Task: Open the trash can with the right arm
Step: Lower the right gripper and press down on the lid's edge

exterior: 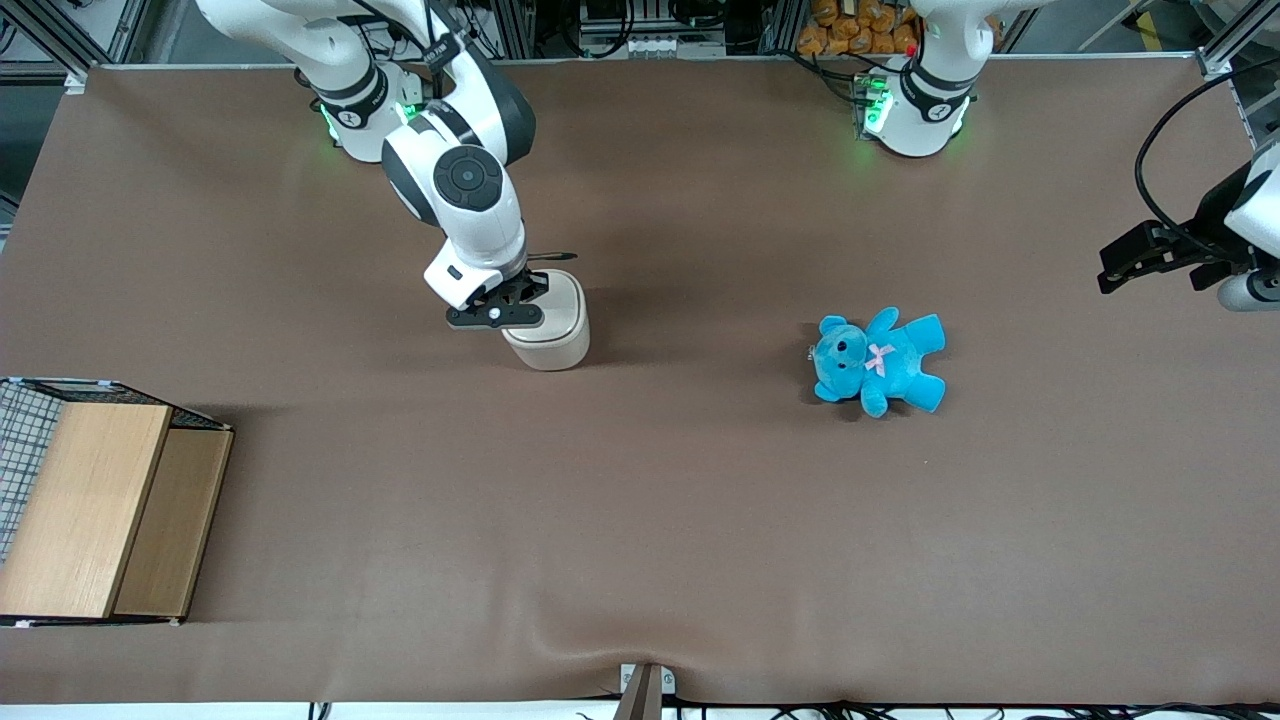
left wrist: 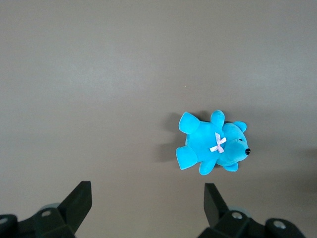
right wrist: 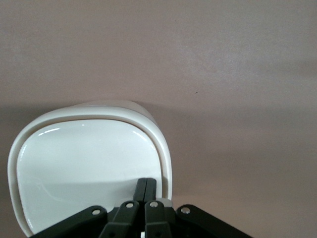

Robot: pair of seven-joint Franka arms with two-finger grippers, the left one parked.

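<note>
The cream-white trash can (exterior: 556, 335) stands upright on the brown table, its flat lid (right wrist: 89, 158) down. My right arm (exterior: 460, 190) reaches over it from above. My right gripper (exterior: 510, 300) is shut, with nothing between its fingers, and rests on the lid near its edge. In the right wrist view the two black fingertips (right wrist: 146, 186) are pressed together on the lid's surface, close to the rim (right wrist: 166, 158).
A blue teddy (exterior: 878, 361) lies on the table toward the parked arm's end; it also shows in the left wrist view (left wrist: 213, 148). A wooden box with wire mesh (exterior: 95, 505) sits at the working arm's end, nearer the front camera.
</note>
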